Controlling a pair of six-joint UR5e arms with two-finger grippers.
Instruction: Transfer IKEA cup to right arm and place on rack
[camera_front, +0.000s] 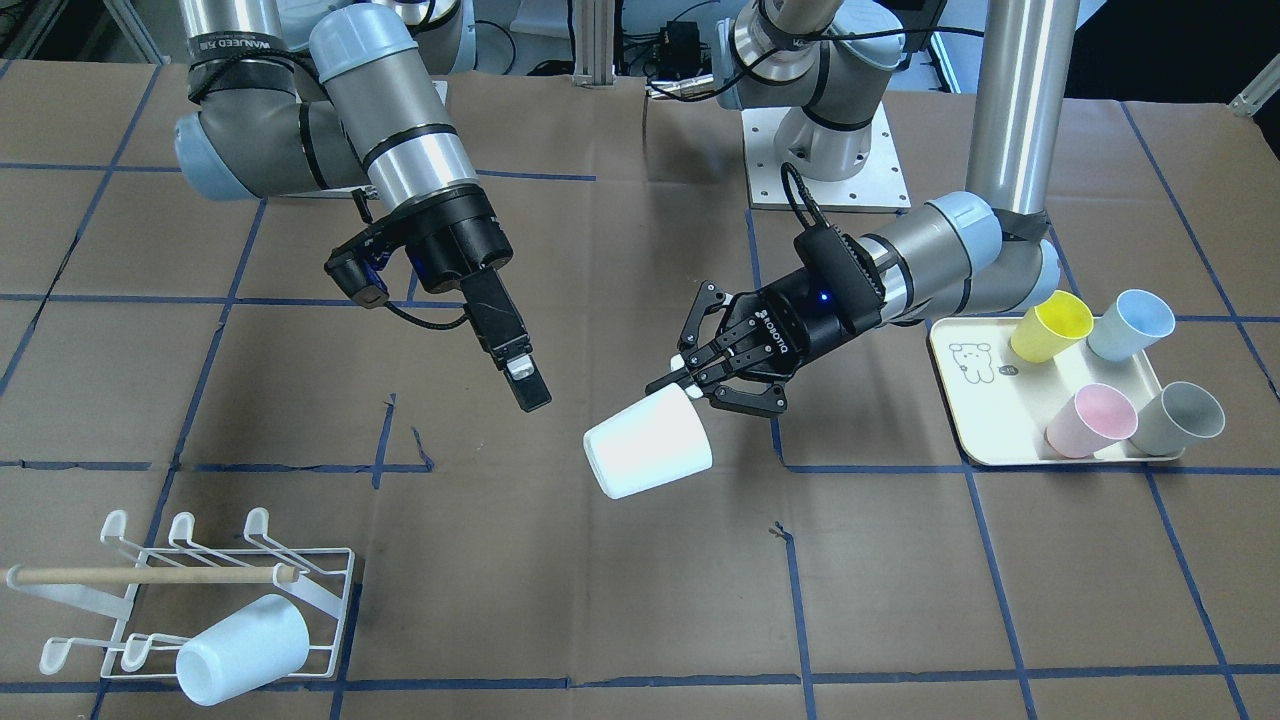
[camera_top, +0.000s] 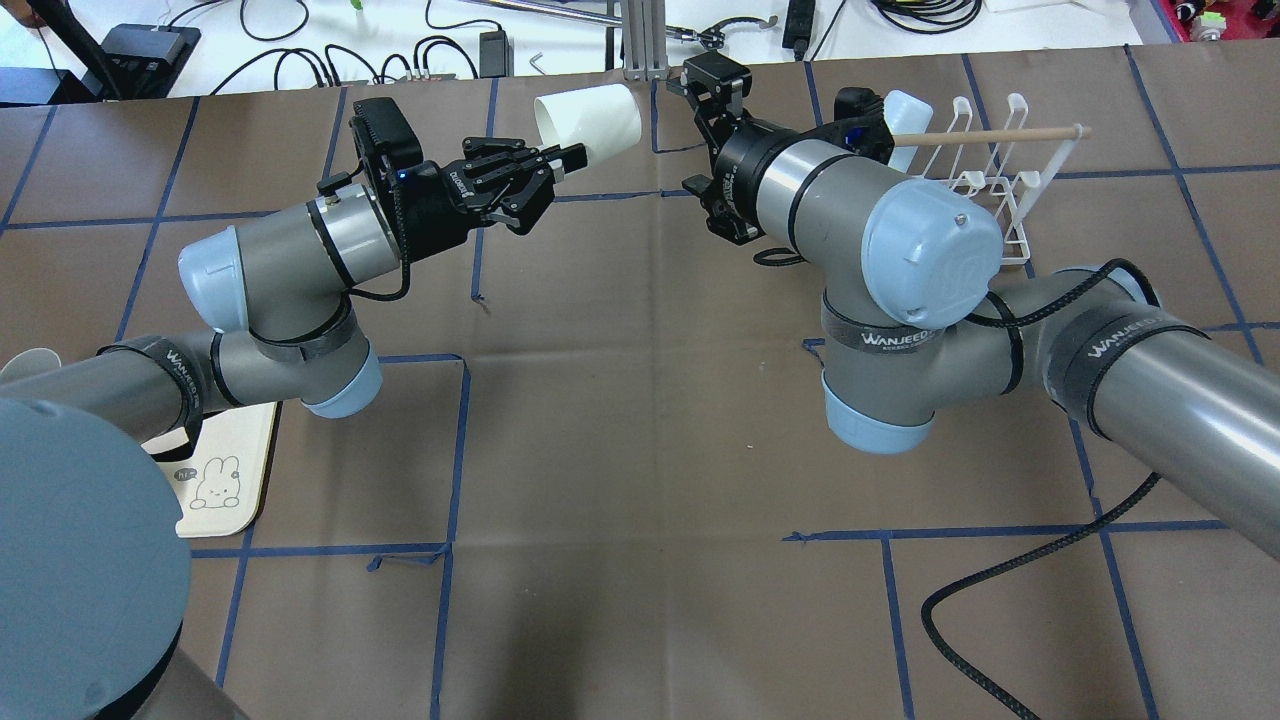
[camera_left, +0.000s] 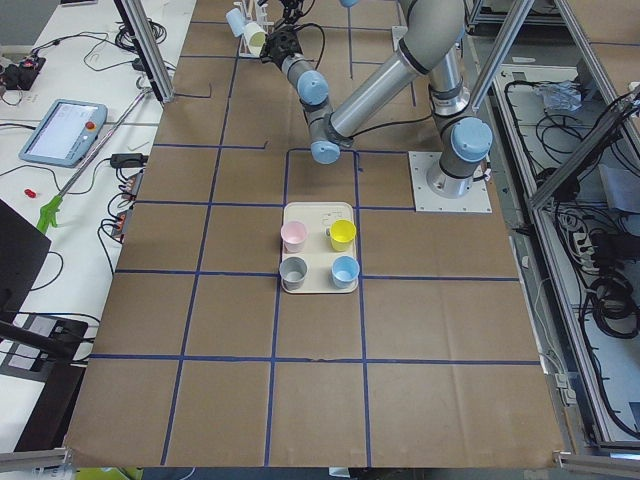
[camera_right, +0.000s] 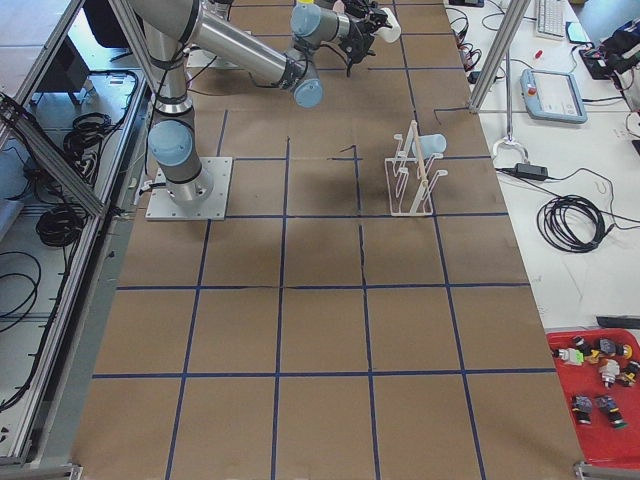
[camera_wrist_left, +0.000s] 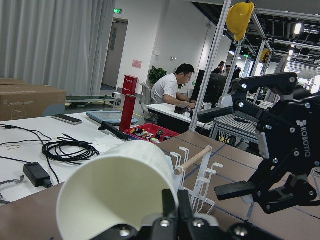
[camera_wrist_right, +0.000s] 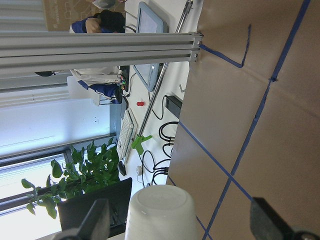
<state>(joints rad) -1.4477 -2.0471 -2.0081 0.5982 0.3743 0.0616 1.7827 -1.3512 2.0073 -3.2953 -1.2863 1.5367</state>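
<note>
Brown paper with blue tape lines covers the tabletop (camera_front: 600, 600). Mid-frame in the front view, the left gripper (camera_front: 684, 384) has its fingers pinched on the rim of the cup (camera_front: 648, 443), which is tipped on its side in the air with its base toward the right gripper (camera_wrist_right: 182, 222). That one's fingers are spread wide and empty, near the cup but apart from it. Lower left stands the rack (camera_front: 150, 575) with a second cup (camera_front: 243, 648) on it. At the right edge, a tray (camera_front: 975, 440) carries four coloured cups (camera_front: 1090, 420).
</note>
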